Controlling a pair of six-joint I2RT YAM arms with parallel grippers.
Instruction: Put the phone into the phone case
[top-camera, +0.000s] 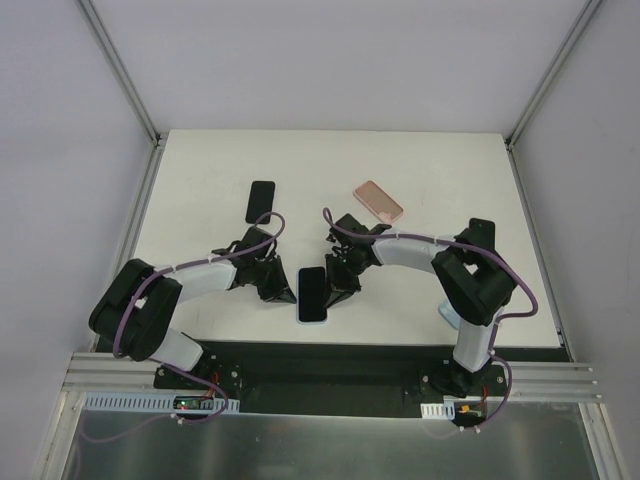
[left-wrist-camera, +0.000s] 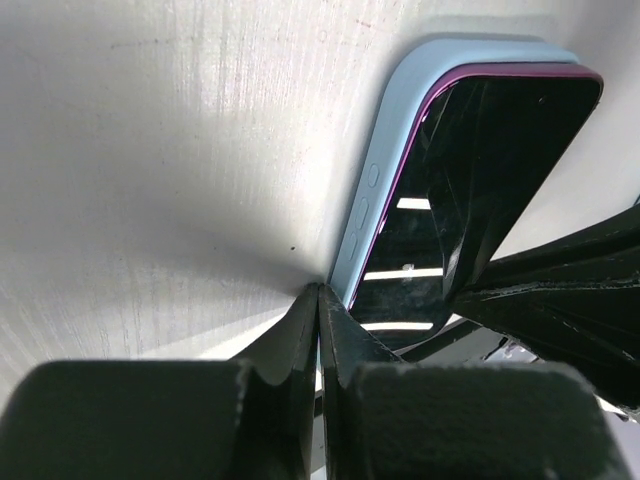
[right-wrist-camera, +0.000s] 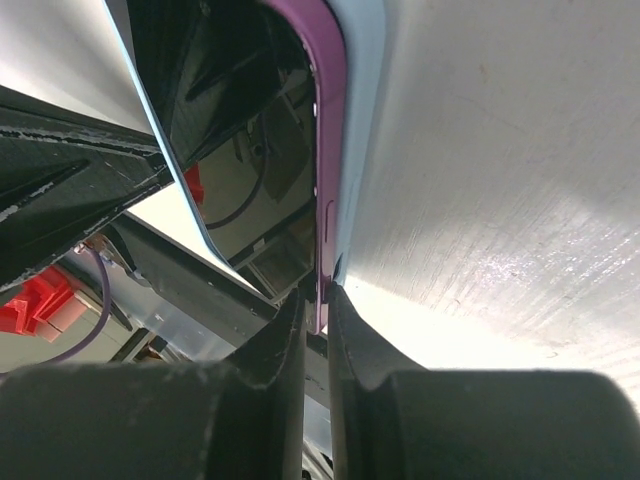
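Note:
A dark-screened phone with a purple rim lies partly seated in a light blue phone case near the table's front middle. In the left wrist view the phone sits in the case with its purple rim raised above the case wall. My left gripper is shut, its tips pinched at the case's long left side. My right gripper is shut on the phone's purple edge, its tips either side of it, beside the case wall.
A second black phone lies flat at the back left of the white table. A pink case lies at the back right. Both arms crowd the phone from either side; the right gripper's finger shows in the left wrist view.

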